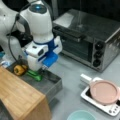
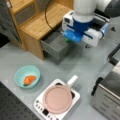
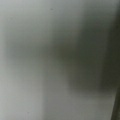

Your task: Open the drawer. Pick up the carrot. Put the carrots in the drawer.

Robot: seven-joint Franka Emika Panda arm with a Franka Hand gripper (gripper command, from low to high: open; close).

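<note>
Your tool (image 1: 43,68) sits low in the open drawer (image 2: 53,45), grip unclear, while the carrot (image 2: 29,79) waits lower left.

Landmark: I place everything by the drawer (image 2: 55,45), which stands pulled out of the cabinet (image 2: 37,25).
Gripper (image 1: 42,71): I see it down at the drawer, above its inside.
In the drawer: a pepper-like vegetable (image 1: 18,70) and a long vegetable (image 1: 33,75) lie side by side.
Bowl (image 2: 27,76): on the table (image 2: 82,65), well apart from the drawer, toward a front view's bottom left.
Carrot (image 2: 29,80): inside the bowl.
Hotplate (image 2: 56,100): on the table beside the bowl, with a pan (image 2: 57,98) on top.
Toaster oven (image 1: 92,37): well apart from the drawer, toward a front view's right.
</note>
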